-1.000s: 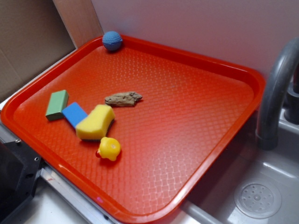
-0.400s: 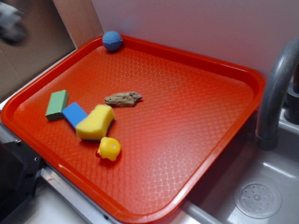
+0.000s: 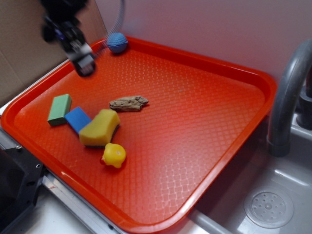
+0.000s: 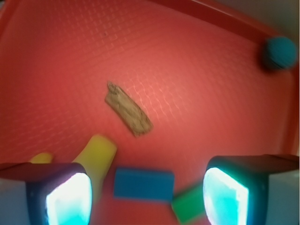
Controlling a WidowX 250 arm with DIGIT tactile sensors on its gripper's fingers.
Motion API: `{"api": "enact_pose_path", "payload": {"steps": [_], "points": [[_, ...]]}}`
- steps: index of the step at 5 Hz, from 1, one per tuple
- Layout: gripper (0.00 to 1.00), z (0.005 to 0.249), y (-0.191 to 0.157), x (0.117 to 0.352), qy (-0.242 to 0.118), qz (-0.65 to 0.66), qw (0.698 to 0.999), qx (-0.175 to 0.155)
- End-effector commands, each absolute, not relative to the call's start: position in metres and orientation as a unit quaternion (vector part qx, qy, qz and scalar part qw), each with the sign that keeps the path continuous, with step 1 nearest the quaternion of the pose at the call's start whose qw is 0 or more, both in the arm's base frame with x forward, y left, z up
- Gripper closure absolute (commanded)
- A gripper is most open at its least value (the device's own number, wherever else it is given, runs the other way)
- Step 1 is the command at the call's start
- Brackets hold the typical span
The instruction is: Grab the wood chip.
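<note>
The wood chip (image 3: 128, 103) is a small rough brown-grey piece lying flat on the red tray (image 3: 204, 122), left of its middle. In the wrist view the wood chip (image 4: 128, 115) lies ahead of the fingers, slanted. My gripper (image 3: 84, 65) hangs above the tray's far left part, well above and to the left of the chip. It is open and empty (image 4: 147, 197), jaws wide apart. The yellow sponge (image 3: 99, 127) lies just in front of the chip, apart from it.
A blue block (image 3: 77, 119) and a green block (image 3: 59, 109) lie left of the sponge. A yellow rubber duck (image 3: 113, 155) sits in front of it. A blue ball (image 3: 117, 42) rests at the tray's far corner. A grey faucet (image 3: 287, 92) and sink stand to the right.
My gripper has come into the exterior view from the upper left and now hangs over the tray's far left part. The objects on the tray have not moved.
</note>
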State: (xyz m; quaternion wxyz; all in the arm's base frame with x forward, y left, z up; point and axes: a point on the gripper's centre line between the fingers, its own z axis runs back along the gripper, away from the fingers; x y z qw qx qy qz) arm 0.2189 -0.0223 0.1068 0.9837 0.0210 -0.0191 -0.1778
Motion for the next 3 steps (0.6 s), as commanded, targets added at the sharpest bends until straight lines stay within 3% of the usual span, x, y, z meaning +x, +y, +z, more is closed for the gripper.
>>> {"api": "enact_pose_path", "payload": {"steps": [1,3], "points": [[0.00,0.061,-0.045,0.225,-0.065,-0.229,0.971,-0.005],[0.00,0.024,-0.052,0.253,-0.049,-0.221,0.974,0.022]]}}
